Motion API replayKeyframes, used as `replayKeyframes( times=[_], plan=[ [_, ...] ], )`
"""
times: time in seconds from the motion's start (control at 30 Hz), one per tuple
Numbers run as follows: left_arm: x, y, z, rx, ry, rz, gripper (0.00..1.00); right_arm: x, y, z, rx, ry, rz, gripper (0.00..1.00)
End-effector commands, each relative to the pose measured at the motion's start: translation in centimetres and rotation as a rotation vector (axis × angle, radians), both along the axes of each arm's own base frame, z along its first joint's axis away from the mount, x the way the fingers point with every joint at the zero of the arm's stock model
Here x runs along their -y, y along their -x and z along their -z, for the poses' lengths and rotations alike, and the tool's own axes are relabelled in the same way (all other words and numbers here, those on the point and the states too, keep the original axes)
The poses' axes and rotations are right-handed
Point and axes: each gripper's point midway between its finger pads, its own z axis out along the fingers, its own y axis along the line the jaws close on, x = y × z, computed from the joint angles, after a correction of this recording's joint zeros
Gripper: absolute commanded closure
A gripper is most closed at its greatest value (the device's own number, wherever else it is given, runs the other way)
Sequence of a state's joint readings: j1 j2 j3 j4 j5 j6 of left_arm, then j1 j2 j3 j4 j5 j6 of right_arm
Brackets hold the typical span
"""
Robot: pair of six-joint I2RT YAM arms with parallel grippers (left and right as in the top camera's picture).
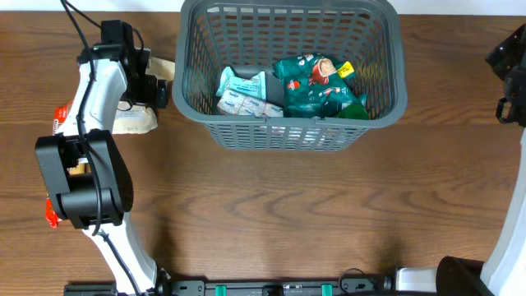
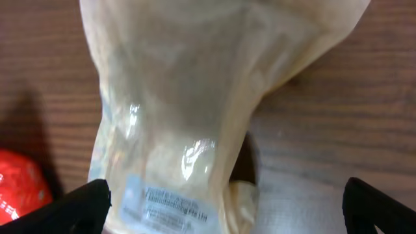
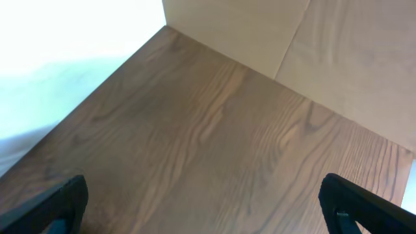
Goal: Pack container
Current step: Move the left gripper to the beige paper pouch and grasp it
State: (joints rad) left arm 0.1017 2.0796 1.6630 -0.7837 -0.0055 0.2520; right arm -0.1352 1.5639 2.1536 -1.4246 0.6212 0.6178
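Note:
The container, a dark grey lattice basket, stands at the table's far middle. Inside it lie pale blue packets and teal-green packets. My left gripper hovers left of the basket, over a cream translucent packet. In the left wrist view this cream packet fills the frame, and my left gripper stands open with its fingertips on either side of the packet's printed end. My right gripper is open over bare wood, at the table's right edge.
A red packet lies just left of the cream one, and bare wood lies at its right side. Red shows beside the left arm and near the arm's base. A pale wall rises behind the table.

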Motion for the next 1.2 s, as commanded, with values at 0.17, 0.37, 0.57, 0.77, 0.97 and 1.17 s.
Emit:
replayKeyframes(
  times=[0.17, 0.37, 0.57, 0.77, 0.97, 1.17],
  plan=[
    [0.2, 1.6, 4.0, -0.042, 0.024, 0.015, 0.01, 0.5, 0.3, -0.4, 0.012, 0.009, 0.025, 0.01],
    [0.3, 2.0, 5.1, -0.045, 0.024, 0.015, 0.01, 0.4, 0.3, -0.4, 0.012, 0.009, 0.025, 0.01],
    [0.1, 1.7, 5.1, -0.032, 0.023, 0.011, 0.58, 0.5, 0.3, -0.4, 0.012, 0.009, 0.025, 0.01],
    [0.1, 1.6, 5.0, -0.025, 0.022, 0.012, 0.75, 0.5, 0.3, -0.4, 0.012, 0.009, 0.025, 0.01],
    [0.1, 1.8, 5.1, -0.034, 0.023, 0.011, 0.94, 0.5, 0.3, -0.4, 0.012, 0.009, 0.025, 0.01],
    [0.1, 2.0, 4.2, -0.031, 0.023, 0.012, 0.94, 0.5, 0.3, -0.4, 0.012, 0.009, 0.025, 0.01]
  ],
)
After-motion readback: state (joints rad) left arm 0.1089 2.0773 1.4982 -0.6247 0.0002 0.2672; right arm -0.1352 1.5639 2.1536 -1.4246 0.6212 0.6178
